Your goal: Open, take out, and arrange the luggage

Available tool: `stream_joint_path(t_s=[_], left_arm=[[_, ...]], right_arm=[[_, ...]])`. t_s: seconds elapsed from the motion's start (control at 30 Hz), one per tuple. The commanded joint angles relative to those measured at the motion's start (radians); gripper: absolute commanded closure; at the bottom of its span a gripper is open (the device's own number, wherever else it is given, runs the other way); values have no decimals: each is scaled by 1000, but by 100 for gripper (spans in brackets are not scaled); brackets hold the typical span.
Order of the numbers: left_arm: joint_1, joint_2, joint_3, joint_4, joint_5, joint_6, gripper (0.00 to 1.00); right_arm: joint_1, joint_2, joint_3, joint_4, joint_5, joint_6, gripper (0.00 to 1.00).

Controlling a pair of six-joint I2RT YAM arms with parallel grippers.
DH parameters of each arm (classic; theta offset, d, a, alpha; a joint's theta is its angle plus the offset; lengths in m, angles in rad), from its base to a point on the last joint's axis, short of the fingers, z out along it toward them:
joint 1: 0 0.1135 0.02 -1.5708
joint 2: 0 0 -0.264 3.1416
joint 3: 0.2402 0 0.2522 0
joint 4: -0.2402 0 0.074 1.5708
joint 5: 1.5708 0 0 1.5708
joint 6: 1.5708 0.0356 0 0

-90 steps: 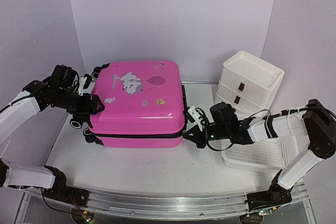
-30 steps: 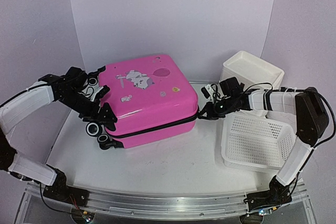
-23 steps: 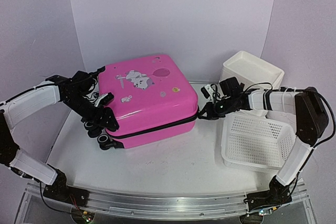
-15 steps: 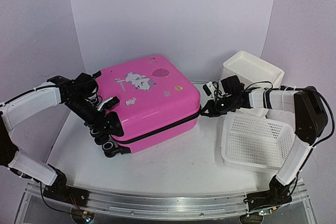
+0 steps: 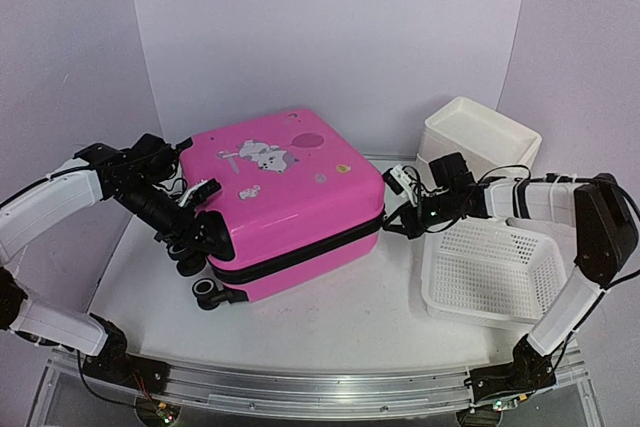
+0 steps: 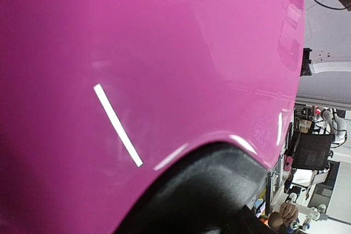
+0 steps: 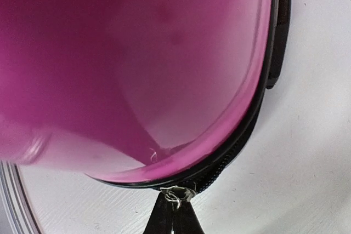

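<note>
Two arms: we see both at the luggage (image 5: 290,187), mid-worktop (image 5: 330,322).
Left gripper (image 5: 205,227): by the wheels (image 5: 207,292); finger state we cannot tell.
Right gripper (image 5: 393,224): fingers together, pinching zip pull (image 7: 175,194).

- Top external sits high behind the arm bases, looking down and forward over the whole table (image 5: 330,322) to the back wall.
- Left wrist is right up close to the luggage (image 5: 290,197), and pink shell fills nearly its whole frame.
- Right wrist looks in close at a shell corner, zip pull (image 7: 174,194) at bottom centre.
- All three views share that pink shell.
</note>
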Motion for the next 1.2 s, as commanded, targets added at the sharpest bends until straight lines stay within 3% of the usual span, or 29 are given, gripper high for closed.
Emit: stream_joint_path(t_s=[0.0,0.17,0.33,0.47,0.9,1.03,1.17], left_arm=[[7,-112,91,282,48,-179,100],[7,-143,49,396,1,-267,100],[1,-130,-16,551,40,-377,100],[-38,-103,-17,624,32,-425,100],[-178,-2,26,787,-105,-485,100],[-194,23,37,797,-121,-490,100],[-197,12,19,798,-141,-492,100]], right_arm=[[61,-97,-83,197,-310,-166,100],[105,-77,-94,316,-221,-23,100],[336,-68,-116,432,88,96,100],[440,-51,-128,534,328,254,100],[804,229,-16,900,600,237,99],[820,321,31,956,615,275,97],[788,297,-12,964,641,299,96]])
